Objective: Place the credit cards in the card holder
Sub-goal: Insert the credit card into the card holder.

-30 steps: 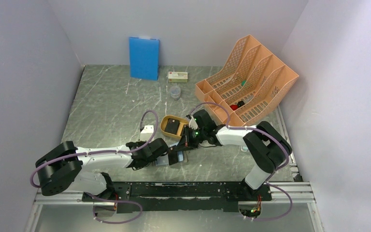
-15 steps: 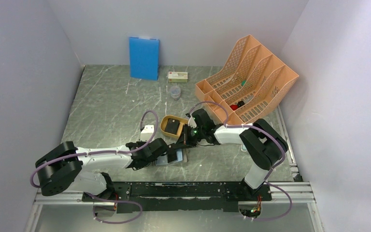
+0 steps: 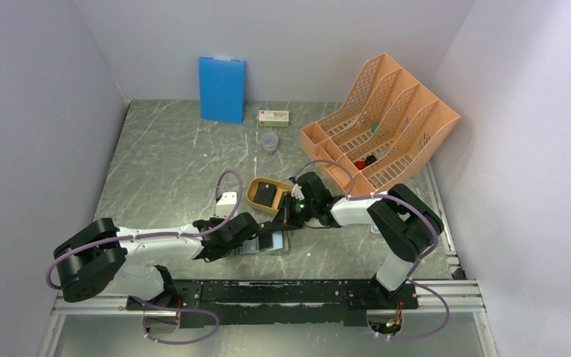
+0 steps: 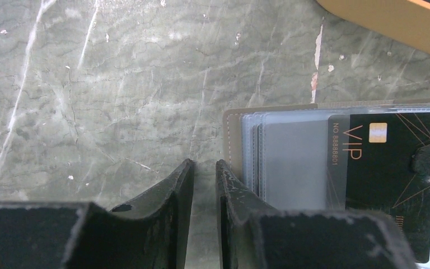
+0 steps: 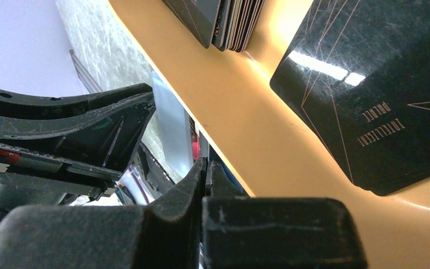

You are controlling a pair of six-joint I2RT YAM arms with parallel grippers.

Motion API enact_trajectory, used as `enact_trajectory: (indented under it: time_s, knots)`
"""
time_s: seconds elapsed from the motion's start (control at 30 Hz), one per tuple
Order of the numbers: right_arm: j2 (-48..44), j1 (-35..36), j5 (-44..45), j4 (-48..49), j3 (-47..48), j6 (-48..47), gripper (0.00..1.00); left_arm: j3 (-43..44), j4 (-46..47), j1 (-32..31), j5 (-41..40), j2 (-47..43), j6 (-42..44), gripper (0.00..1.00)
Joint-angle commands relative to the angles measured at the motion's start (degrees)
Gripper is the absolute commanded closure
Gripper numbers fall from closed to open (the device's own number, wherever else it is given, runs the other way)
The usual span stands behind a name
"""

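The grey card holder lies open on the table, its pale pockets facing up; it also shows in the top view. A black VIP credit card lies on it, its left edge under a clear pocket. My right gripper is shut on that card's right edge and reaches in low from the right. My left gripper is open by a narrow gap, with only table between the jaws. Its right finger rests on the holder's left edge. More credit cards lie in the yellow tray.
The mustard tray sits just behind both grippers. An orange file rack fills the back right. A blue board leans on the back wall. A small box and a clear cup stand nearby.
My right gripper has come down a little. The left arm has hardly moved.
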Motion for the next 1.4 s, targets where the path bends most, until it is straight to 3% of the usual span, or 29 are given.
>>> enact_trajectory:
  time_s: [0.0,0.43,0.6,0.77,1.37]
  knots:
    - [-0.6,1.1,3.3,0.0,-1.2,0.8,1.0,-3.3,-0.1,0.0,7.8,2.6,-1.9,0.74]
    - [-1.7,3.9,5.3,-4.6,2.0,-1.3,1.0,-3.6,0.5,0.0,8.4,2.3,-1.9,0.74]
    - [-2.9,3.9,5.1,-6.1,2.6,-2.4,0.75,-4.0,1.1,0.0,8.5,1.8,-1.8,0.74]
    - [-2.6,4.6,4.8,-7.3,3.8,-2.9,0.67,-4.3,1.6,0.0,9.0,1.4,-1.7,0.75]
    - [1.0,8.6,5.9,-9.8,8.5,-2.8,0.64,-5.5,3.0,0.0,9.8,-1.0,-1.8,0.75]
